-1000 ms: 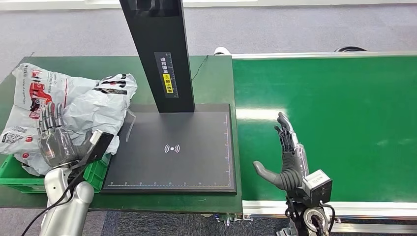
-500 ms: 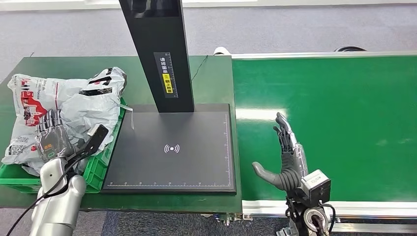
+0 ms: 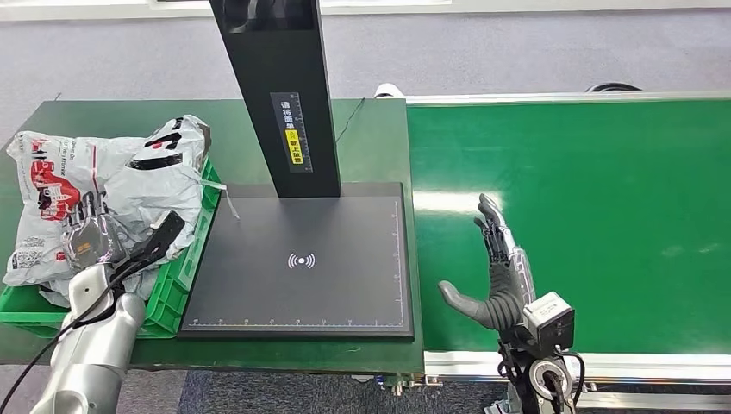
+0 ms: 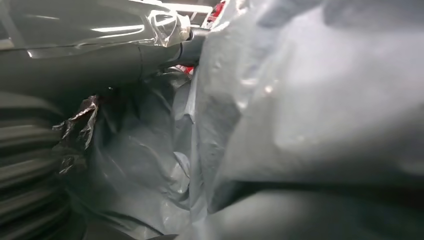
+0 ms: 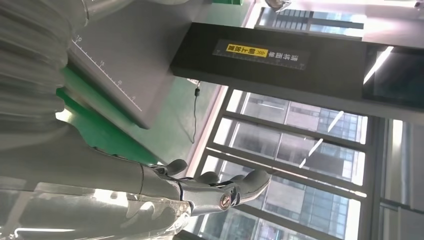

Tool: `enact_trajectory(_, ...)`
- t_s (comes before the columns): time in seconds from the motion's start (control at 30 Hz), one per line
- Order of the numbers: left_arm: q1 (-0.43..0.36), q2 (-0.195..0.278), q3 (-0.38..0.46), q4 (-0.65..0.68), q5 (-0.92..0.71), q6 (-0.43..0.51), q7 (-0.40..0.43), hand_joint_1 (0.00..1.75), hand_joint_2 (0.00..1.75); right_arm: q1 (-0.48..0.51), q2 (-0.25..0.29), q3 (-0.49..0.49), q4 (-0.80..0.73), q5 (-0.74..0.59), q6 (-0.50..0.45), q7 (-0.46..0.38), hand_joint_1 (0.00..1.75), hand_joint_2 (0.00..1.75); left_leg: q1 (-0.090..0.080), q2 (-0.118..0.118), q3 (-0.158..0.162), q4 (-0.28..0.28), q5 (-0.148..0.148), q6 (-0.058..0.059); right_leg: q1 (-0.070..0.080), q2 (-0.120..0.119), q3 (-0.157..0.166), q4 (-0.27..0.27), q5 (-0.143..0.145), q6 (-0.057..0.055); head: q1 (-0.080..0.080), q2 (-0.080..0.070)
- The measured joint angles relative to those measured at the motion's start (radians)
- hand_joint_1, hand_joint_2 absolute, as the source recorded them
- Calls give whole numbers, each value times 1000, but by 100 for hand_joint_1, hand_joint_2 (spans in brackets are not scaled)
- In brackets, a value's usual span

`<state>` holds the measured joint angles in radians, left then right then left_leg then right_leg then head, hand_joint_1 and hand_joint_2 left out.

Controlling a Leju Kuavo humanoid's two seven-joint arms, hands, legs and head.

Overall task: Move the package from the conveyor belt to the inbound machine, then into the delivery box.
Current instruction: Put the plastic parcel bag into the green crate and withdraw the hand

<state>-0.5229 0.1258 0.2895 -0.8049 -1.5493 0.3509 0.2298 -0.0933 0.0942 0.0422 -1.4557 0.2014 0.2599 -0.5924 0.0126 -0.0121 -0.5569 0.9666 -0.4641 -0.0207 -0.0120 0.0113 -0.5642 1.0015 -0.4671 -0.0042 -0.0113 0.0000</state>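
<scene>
The grey plastic package (image 3: 103, 185) has settled a little leftward over the last second, beside the black scanner plate (image 3: 297, 259) of the inbound machine, and is still lying on the green delivery crate (image 3: 177, 285). The drop-off is judged nearly done. The left hand (image 3: 86, 237) is seen against the package, but whether its fingers are pinching the plastic or merely resting on it cannot be told; the left wrist view is blurred by crumpled film. The right hand (image 3: 496, 272) is held over the conveyor belt (image 3: 603, 216), fingers spread, holding nothing. The crate's interior is hidden beneath the package.
</scene>
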Motion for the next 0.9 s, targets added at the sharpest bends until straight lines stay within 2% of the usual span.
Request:
enact_trajectory(0.2,-46,29,29,105,25,97,-15,0,175,-17,0,8,20,5,1,1,0,175,0,1,4,-1,0,0,0,1,4,0,0,0,0,0)
enact_trajectory(0.37,-57,38,46,131,34,129,-21,0,175,-17,0,10,27,5,1,1,0,175,0,1,6,-1,0,0,0,1,5,0,0,0,0,0)
enact_trajectory(0.5,-49,40,60,123,96,232,-84,0,175,-17,0,15,28,6,1,1,0,175,0,1,6,-1,0,0,0,1,4,0,0,0,0,0)
enact_trajectory(0.6,-5,33,69,59,208,317,-191,0,175,-16,-2,20,28,8,0,2,0,175,0,3,5,0,0,0,0,2,3,0,0,0,0,0)
enact_trajectory(0.73,90,1,70,-113,338,332,-318,0,175,-10,-6,25,28,8,-4,4,0,175,0,2,2,0,0,0,0,3,0,0,0,0,0,0)
enact_trajectory(0.8,132,-22,70,-203,357,330,-355,0,175,-7,-8,29,28,8,-8,4,0,175,0,2,0,1,0,0,0,3,-2,0,0,0,0,0)
enact_trajectory(0.9,172,-47,57,-308,371,299,-350,0,175,-1,-11,33,27,8,-18,6,0,175,0,2,-3,1,-1,1,0,2,-4,0,0,0,0,0)
